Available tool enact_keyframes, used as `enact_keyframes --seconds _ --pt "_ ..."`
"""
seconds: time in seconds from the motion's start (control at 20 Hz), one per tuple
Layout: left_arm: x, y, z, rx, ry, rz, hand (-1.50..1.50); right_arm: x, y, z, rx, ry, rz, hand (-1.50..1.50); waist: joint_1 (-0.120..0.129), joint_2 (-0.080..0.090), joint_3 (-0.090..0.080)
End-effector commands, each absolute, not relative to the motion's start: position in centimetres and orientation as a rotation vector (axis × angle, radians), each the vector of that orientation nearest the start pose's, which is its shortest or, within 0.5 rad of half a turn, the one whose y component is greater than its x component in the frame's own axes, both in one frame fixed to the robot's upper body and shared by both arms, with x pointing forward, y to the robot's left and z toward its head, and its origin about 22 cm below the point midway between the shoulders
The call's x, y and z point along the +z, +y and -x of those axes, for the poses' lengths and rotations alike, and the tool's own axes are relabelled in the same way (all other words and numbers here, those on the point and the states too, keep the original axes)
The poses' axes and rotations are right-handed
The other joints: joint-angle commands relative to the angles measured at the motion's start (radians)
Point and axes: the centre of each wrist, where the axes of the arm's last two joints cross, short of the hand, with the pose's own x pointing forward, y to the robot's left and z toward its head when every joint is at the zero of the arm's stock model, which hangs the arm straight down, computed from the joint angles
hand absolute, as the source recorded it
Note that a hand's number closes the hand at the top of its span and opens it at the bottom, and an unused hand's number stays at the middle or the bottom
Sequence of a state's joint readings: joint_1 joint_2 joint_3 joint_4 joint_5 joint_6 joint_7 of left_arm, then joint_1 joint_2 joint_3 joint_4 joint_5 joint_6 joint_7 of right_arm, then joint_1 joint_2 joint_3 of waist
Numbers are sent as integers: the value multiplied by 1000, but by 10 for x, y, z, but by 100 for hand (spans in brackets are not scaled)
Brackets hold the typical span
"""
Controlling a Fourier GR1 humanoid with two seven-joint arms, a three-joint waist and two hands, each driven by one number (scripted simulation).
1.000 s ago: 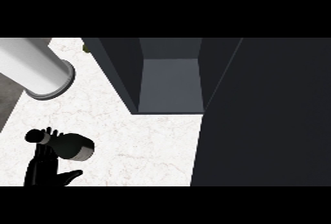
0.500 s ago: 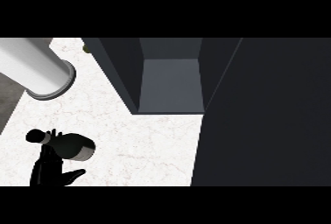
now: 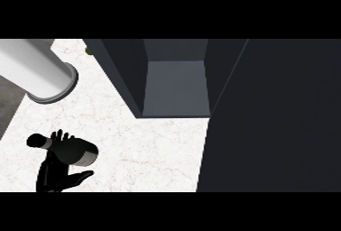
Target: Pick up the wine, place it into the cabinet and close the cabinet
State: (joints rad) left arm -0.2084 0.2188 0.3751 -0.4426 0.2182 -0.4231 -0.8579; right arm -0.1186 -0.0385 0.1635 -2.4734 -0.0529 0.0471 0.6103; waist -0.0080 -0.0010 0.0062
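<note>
The dark wine bottle (image 3: 72, 150) stands upright at the lower left of the pale marble counter (image 3: 146, 149), seen from above with its neck to the left and base to the right. My left hand (image 3: 54, 175) comes up from the lower edge under it. Its fingers (image 3: 60, 135) run straight up behind the bottle and show just past it. The thumb (image 3: 81, 175) sticks out to the right, a small gap below the bottle's base. The cabinet (image 3: 174, 85) stands open at the top middle, its grey inside bare. My right hand does not show.
A large dark panel (image 3: 273, 117) fills the whole right side, next to the cabinet's opening. A thick white cylinder (image 3: 36, 70) slants in from the upper left. A strip of grey floor (image 3: 10, 103) borders the counter's left edge.
My left hand has moved slightly to the right. The thumb has crept slightly up toward the bottle's base; the bottle and cabinet stay where they were.
</note>
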Motion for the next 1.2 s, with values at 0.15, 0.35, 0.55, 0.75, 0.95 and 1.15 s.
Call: enact_keyframes --seconds 0.15,0.35,0.55,0.75,0.95,1.15 --pt "-161 345 -207 457 -1764 169 -150 202 -209 -144 232 -1952 -257 -150 -2 2 -7" --pt "-160 329 -225 501 -1750 156 150 214 -203 -133 231 -1961 -276 -150 -5 3 -8" --pt "-167 324 -214 524 -1744 201 150 215 -198 -146 228 -1966 -260 -150 3 2 -8" --pt "-151 335 -238 503 -1724 258 150 211 -200 -151 255 -1960 -260 -150 -3 4 -8" --pt "-158 302 -239 495 -1731 328 150 201 -202 -139 237 -1951 -262 -150 1 0 -6" --pt "-158 293 -250 510 -1709 282 150 195 -200 -144 256 -1940 -251 -150 -7 4 -8"
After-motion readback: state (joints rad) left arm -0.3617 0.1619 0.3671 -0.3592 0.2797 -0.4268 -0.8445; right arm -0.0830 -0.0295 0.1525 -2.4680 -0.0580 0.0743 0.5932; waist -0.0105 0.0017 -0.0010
